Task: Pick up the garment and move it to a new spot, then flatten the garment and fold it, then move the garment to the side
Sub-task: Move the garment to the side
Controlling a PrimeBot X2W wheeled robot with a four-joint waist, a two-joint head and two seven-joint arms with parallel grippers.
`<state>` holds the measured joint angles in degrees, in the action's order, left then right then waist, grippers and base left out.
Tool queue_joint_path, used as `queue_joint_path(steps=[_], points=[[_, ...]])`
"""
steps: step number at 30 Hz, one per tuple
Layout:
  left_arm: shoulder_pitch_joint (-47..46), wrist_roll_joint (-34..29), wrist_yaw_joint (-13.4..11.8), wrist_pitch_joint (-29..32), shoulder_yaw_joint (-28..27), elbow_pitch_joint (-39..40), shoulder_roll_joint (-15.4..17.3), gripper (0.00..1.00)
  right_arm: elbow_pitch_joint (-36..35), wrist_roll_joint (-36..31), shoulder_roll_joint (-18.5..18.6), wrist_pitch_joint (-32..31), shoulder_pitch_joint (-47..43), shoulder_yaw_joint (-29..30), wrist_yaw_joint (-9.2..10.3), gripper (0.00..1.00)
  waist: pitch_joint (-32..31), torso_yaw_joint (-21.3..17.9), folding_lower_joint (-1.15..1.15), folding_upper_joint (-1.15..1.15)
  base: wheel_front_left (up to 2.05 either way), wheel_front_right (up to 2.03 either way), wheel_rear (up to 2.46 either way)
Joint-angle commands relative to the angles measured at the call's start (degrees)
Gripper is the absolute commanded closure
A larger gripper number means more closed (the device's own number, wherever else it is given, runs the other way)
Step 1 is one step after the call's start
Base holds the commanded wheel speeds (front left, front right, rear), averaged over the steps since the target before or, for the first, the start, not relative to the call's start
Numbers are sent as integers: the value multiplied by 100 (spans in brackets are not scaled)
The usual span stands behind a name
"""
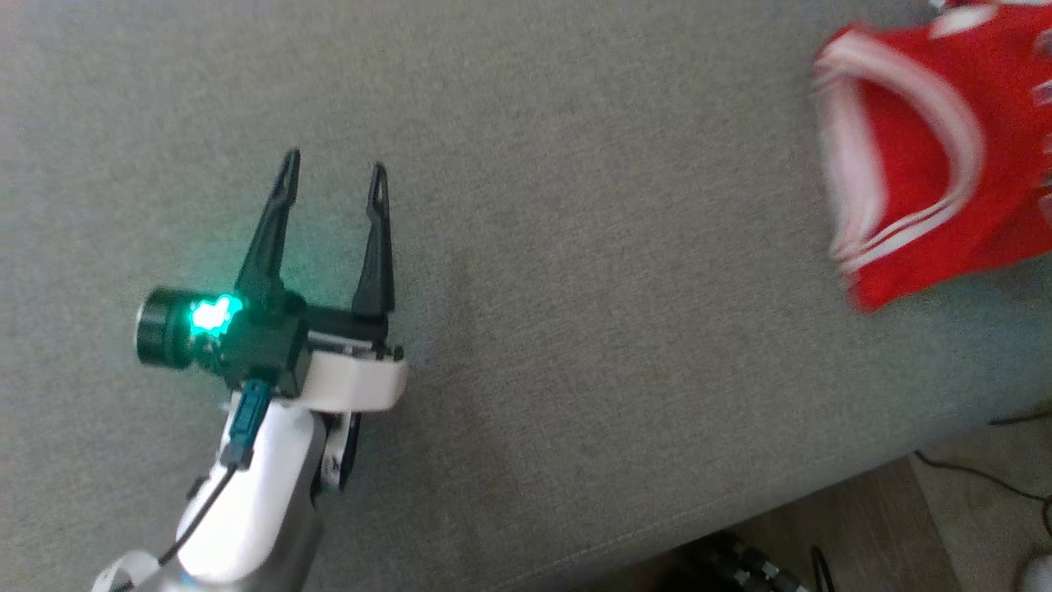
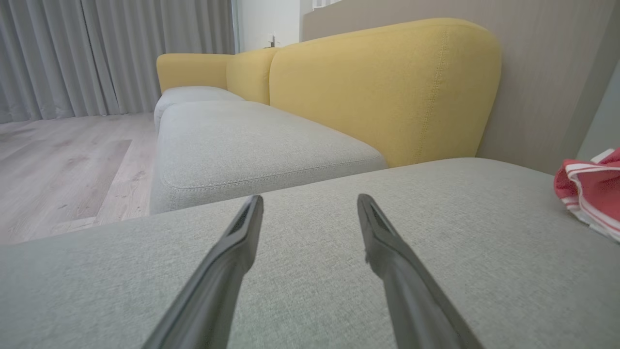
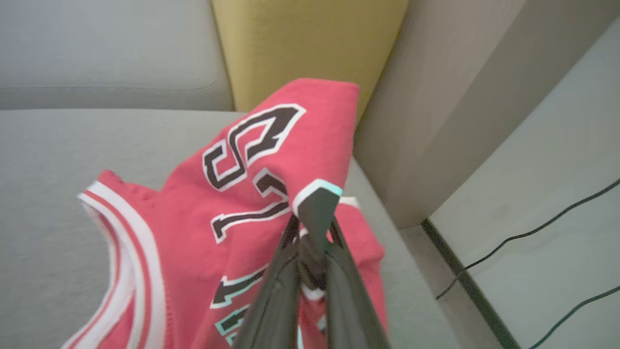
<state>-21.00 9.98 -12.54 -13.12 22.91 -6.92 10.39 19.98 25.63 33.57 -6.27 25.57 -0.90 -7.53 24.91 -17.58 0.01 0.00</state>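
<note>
Risk, slip: We judge the pinch thin. The right gripper (image 3: 312,230) bites only a small bunched fold of the jersey (image 3: 271,160), so a quick swing, or trailing cloth dragging on the seat (image 1: 575,288), could pull it free.
Risk, edge: The jersey hangs at the seat's right end, close to the wall panel (image 3: 436,111) and to the floor where a cable (image 3: 533,232) lies. If it drops here, we think it could slide off the side.
Risk, tangle: Most of the cloth sags crumpled below the grip, with the white-trimmed armhole folded over. Set down like this, we expect it to land in a heap and make flattening harder.
Right gripper: Clamped tight on the jersey fold. The fingers meet, and a tuft of trimmed fabric pokes up past the tips.
Left gripper (image 1: 334,164): Spread wide and empty, low over bare seat and well apart from the jersey. We see it touching nothing.
Jersey: Red with white trim and black numerals, at the right end of the grey seat near the yellow backrest (image 2: 382,87). It is partly lifted, and we cannot tell whether its lower folds rest on the seat.
</note>
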Motion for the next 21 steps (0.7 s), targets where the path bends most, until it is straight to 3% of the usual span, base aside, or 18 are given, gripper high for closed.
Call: queue_joint_path(steps=[1,6,7,8,9,16,21], points=[[-285,-84,6,19,-99,242,100,0,68,-30,354,155,200,185,4,100,356,20,-1,0,0,0,0],[-583,-223,58,87,61,338,79,0,1042,-190,641,462,694,642,4,100,681,91,-1,0,0,0,0],[-633,-245,71,94,93,347,74,0,1239,-210,658,555,803,731,4,94,724,108,-1,0,0,0,0],[-681,-268,85,97,126,351,68,0,1440,-273,684,635,897,798,4,55,760,130,-1,0,0,0,0],[-723,-285,96,96,154,349,61,0,1633,-328,682,731,994,888,4,0,782,151,-1,0,0,0,0],[-824,-317,89,83,230,323,45,0,2605,-901,444,1227,1401,1316,4,0,715,210,-1,0,0,0,0],[-725,-265,59,46,229,255,58,0,2872,-1110,102,1393,1311,1525,4,0,491,265,-1,0,0,0,0]])
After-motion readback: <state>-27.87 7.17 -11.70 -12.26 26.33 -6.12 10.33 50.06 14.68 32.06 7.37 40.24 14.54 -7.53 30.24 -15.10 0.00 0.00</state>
